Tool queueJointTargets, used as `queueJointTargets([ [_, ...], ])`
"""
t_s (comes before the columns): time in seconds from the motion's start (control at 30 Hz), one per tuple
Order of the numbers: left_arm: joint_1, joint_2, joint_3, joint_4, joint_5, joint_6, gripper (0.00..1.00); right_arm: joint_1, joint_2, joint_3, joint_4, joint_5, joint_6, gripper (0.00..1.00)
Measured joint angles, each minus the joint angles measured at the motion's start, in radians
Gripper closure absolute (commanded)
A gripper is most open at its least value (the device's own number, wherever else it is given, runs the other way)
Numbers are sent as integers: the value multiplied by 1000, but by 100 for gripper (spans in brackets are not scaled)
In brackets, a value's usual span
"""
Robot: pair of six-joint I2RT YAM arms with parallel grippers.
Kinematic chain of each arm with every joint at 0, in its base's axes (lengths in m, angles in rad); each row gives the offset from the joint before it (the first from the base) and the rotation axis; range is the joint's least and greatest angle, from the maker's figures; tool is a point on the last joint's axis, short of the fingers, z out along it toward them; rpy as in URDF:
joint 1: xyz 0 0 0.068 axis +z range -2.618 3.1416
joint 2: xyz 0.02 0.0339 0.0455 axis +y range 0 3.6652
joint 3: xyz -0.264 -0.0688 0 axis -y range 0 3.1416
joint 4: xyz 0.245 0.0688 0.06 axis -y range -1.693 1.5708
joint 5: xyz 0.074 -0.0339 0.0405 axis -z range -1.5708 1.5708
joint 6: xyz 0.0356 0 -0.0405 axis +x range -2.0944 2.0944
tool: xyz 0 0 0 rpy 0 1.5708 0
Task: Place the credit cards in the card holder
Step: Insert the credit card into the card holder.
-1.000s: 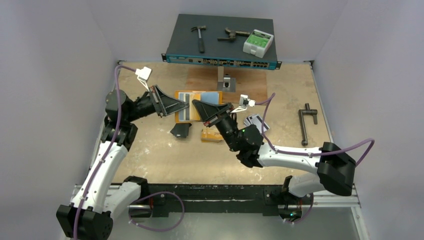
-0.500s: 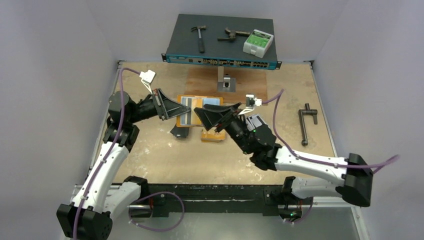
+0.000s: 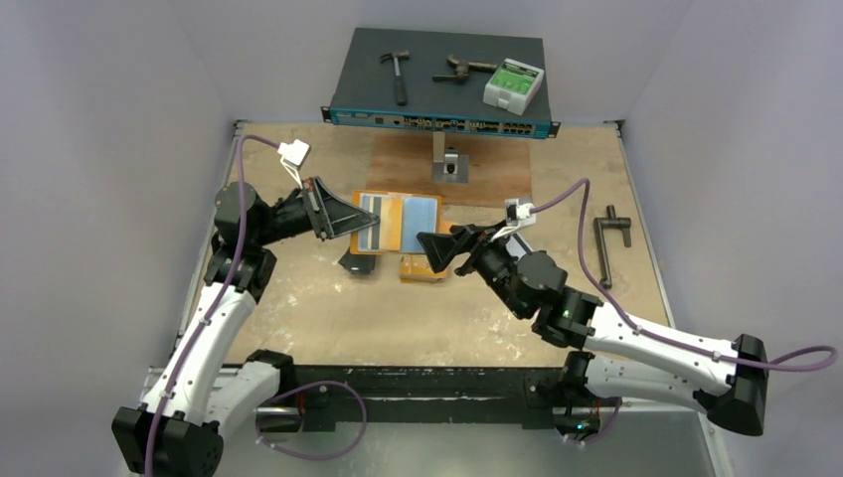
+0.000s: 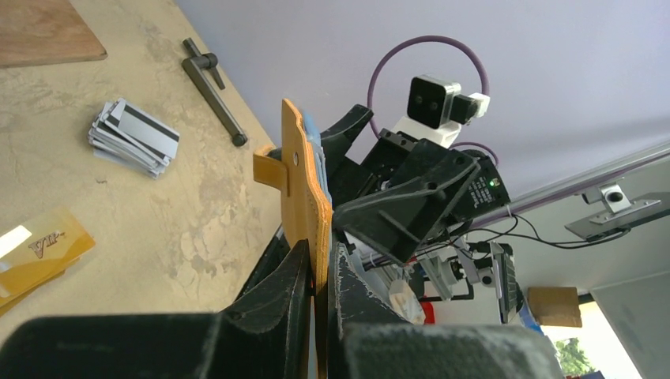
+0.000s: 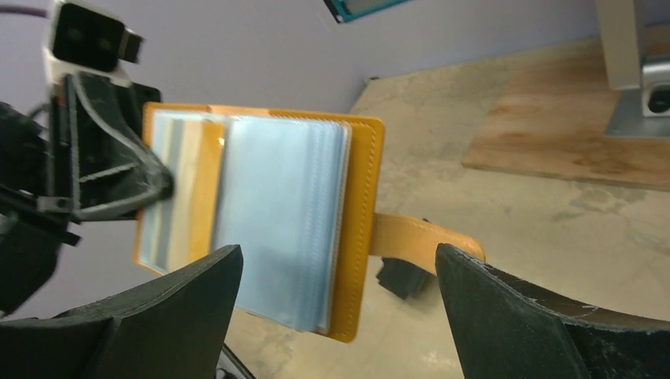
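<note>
R gripper (image 3: pixel 429 248) is hanging just short of the card holder (image 3: pixel 410 219), jaws standing wide apart w/ nothing between them. Under it, yellow-orange credit cards (image 3: pixel 419 270) are lying on the table (image 3: pixel 328 318), black case (image 3: pixel 358 262) just beside them. Grey cards (image 4: pixel 134 136) are sitting in a stack further right. L gripper (image 3: pixel 358 221) is clamping the holder by one edge, jaws closed on it, holding it open above the table. Clear sleeves (image 5: pixel 276 213) are facing the R gripper.
</note>
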Motion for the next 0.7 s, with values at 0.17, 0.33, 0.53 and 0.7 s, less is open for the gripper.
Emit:
queueJointTargets([
  [0.17,0,0,0,0,1,0,100,0,12,-1,-87,23,9,9],
  [0.33,0,0,0,0,4,0,100,-5,0,-72,39,-23,26,15],
  [0.53,0,0,0,0,14,0,100,-20,-28,-163,102,-103,101,9],
  [0.7,0,0,0,1,18,0,100,-22,-160,-261,134,-108,188,10],
])
